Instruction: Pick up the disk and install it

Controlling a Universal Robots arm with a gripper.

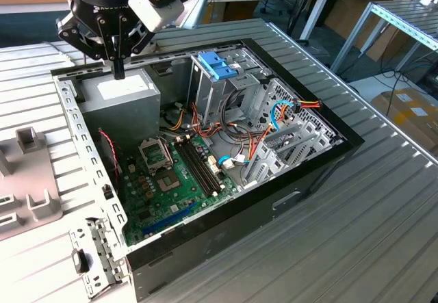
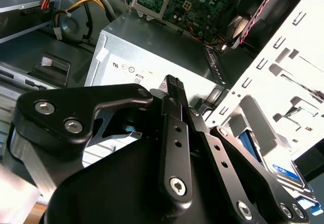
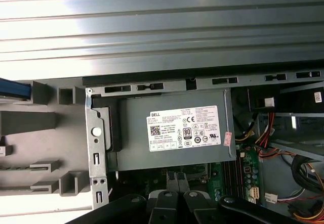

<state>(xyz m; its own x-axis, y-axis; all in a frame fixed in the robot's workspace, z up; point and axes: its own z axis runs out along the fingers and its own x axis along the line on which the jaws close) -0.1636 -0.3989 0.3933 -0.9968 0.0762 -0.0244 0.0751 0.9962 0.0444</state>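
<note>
My gripper [image 1: 119, 70] hangs over the back left corner of the open computer case [image 1: 321, 159], just above the grey power supply [image 1: 122, 92]. Its two black fingers are pressed together with nothing between them, as both wrist views show [image 2: 174, 85] [image 3: 177, 179]. The disk [image 2: 286, 173] lies outside the case beyond its perforated side wall, a dark slab with a light-blue frame, and part of it is cut off by the picture's edge. A blue edge of the disk [image 3: 14, 89] also peeks in beside the grey fixture in the first wrist view.
Inside the case are the green motherboard [image 1: 171, 180], loose coloured cables [image 1: 274, 115] and a drive cage with light-blue tabs [image 1: 217, 63]. A grey fixture [image 1: 27, 180] with upright pegs sits on the exterior view's left. The ribbed metal table [image 1: 383, 228] surrounds the case.
</note>
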